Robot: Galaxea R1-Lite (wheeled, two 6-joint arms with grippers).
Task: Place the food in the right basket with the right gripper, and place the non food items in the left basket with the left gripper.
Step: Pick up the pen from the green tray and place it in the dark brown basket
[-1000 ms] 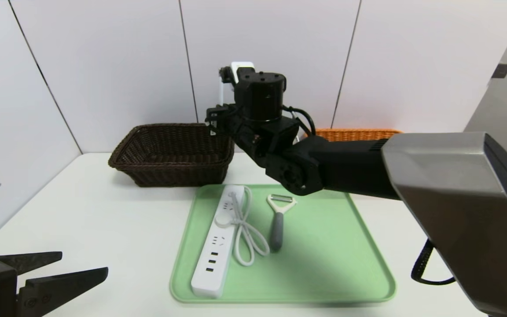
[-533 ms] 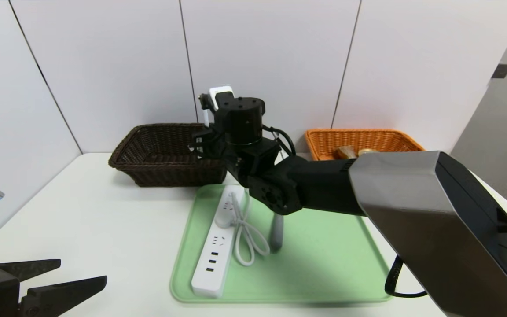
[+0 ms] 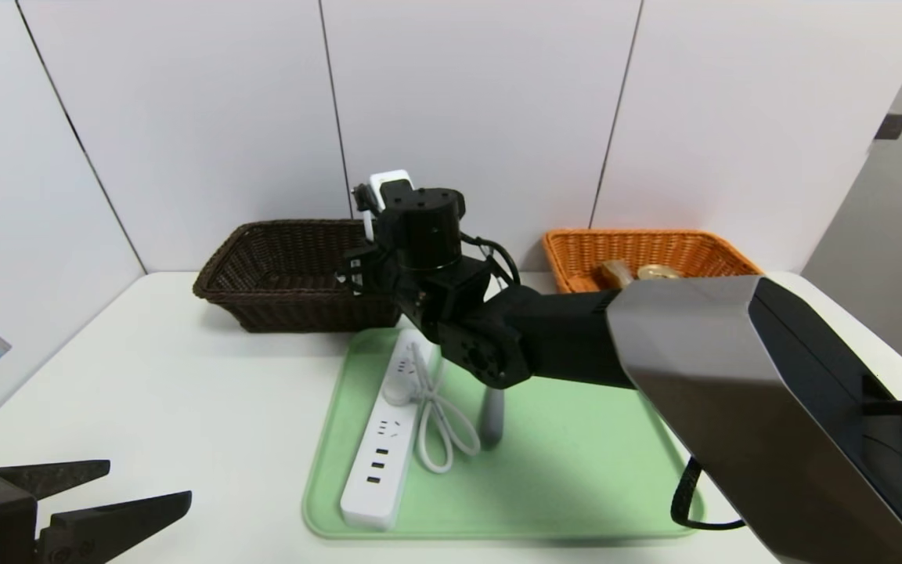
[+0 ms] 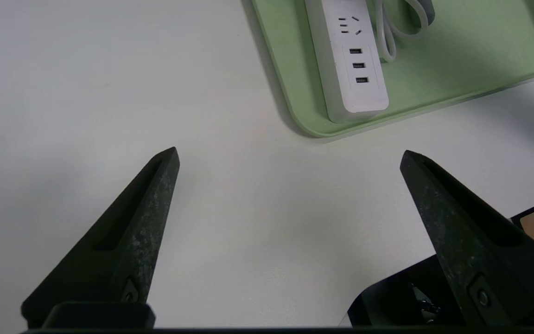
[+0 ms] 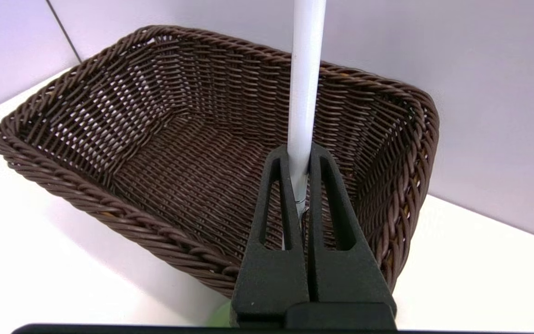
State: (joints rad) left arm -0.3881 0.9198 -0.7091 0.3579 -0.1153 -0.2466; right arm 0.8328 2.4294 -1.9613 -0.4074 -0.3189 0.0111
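Observation:
My right gripper (image 5: pixel 301 150) is shut on a thin white object (image 5: pixel 305 69) that sticks up out of its fingers. It hangs over the near right part of the dark brown left basket (image 5: pixel 109 120). From the head view, the white object (image 3: pixel 388 184) rises above the right wrist, by the brown basket (image 3: pixel 294 274). The orange right basket (image 3: pixel 654 247) holds food pieces (image 3: pixel 615 272). A white power strip (image 3: pixel 384 439) with its cord, and a grey-handled peeler (image 3: pixel 490 415) half hidden by the arm, lie on the green tray (image 3: pixel 592 470). My left gripper (image 3: pixel 150 482) stands open and empty at the table's near left.
The right arm stretches from the near right across the tray's back half. In the left wrist view, the tray's corner (image 4: pixel 308 130) and the power strip (image 4: pixel 355 69) lie beyond the open left gripper (image 4: pixel 290 152). White wall panels stand right behind both baskets.
The right arm has swung left and lower with the white object, to the brown basket's right side, uncovering the orange basket and covering the peeler's head. The left gripper has stayed put.

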